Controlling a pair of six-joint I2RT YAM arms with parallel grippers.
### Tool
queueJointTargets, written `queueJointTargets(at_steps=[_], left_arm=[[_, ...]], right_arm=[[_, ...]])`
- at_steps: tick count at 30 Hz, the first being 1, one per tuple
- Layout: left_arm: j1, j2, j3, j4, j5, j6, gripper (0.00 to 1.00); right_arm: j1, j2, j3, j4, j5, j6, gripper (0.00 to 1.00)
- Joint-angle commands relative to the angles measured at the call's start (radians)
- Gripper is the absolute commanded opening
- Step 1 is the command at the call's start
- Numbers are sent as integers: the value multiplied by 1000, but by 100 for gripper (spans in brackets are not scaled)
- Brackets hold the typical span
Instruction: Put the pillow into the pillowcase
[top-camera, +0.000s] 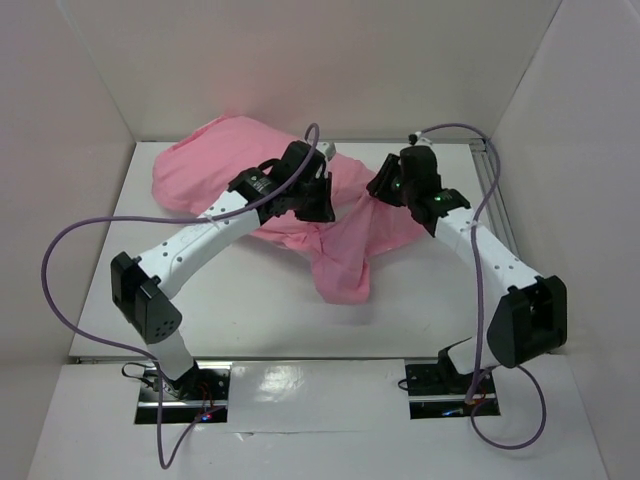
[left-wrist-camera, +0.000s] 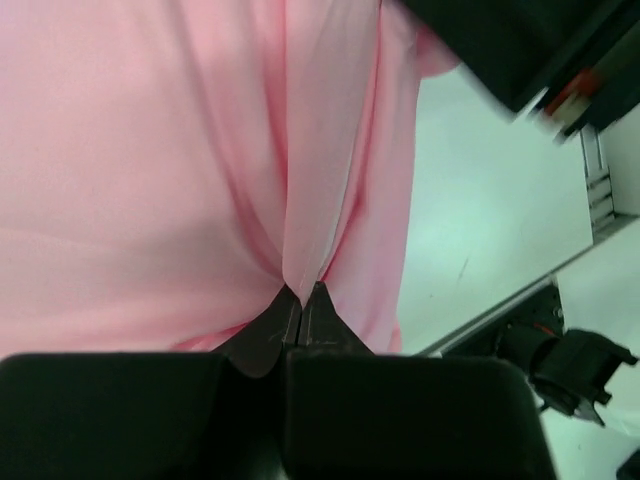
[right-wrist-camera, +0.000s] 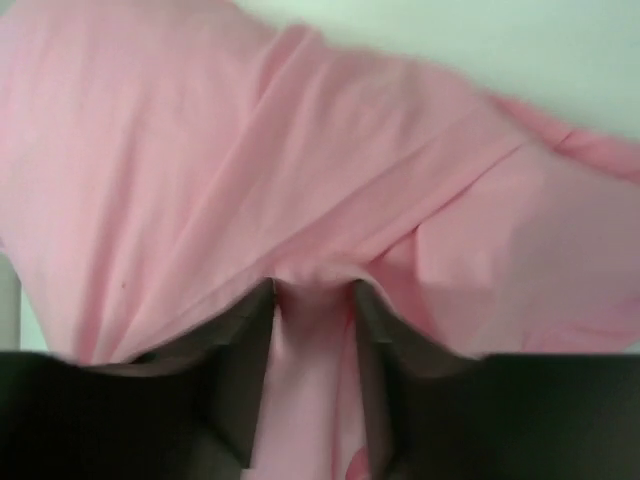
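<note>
Slippage risk: matte pink pillowcase (top-camera: 345, 255), pinched tight by left gripper (left-wrist-camera: 302, 292), may slip from half-parted right gripper (right-wrist-camera: 312, 288) at one o'clock.

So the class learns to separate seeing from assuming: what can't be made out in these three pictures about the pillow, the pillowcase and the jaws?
- The pillow: in no view; the pillowcase covers anything beneath it.
- The pillowcase opening: lost in folds, all views.
- The right jaws' grip: the right wrist view shows them apart with cloth between; pinched or loose, unclear.
</note>
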Motion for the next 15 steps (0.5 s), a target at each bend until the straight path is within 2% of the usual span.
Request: queueJointTargets(at_steps=[1, 3, 5, 6, 7, 8, 10, 11, 12, 14, 15], left_arm=[[-26, -37, 89, 34, 121, 29, 0], [-37, 7, 125, 34, 156, 44, 0], [-37, 48, 176, 34, 238, 64, 3], [-58, 103, 201, 19, 280, 98, 34], [-68, 142, 233, -3, 323, 119, 48], [-78, 185, 333, -44, 346, 136, 53], [-115, 293, 449, -195, 286, 166, 55], [-115, 309, 506, -227, 192, 166, 57], [-124, 309, 506, -247, 154, 166, 57], [-124, 281, 492, -258, 80, 166, 63], [-124, 259, 447, -258, 25, 166, 63]], right_arm=[[-61, -96, 56, -50, 30, -51, 49], [-85, -211, 8, -69, 18, -51, 60], [-101, -274, -27, -138, 6, -51, 62], [-114, -322, -36, -170, 6, -51, 62], [-115, -340, -46, -200, 6, -51, 62], [-127, -354, -64, -263, 6, -51, 61], [-136, -389, -87, -308, -29, -72, 61], [-136, -400, -98, -346, -29, -73, 61], [-136, -409, -116, -360, -51, -73, 61], [-136, -422, -125, -388, -95, -82, 61], [-127, -422, -141, -388, -112, -82, 61]])
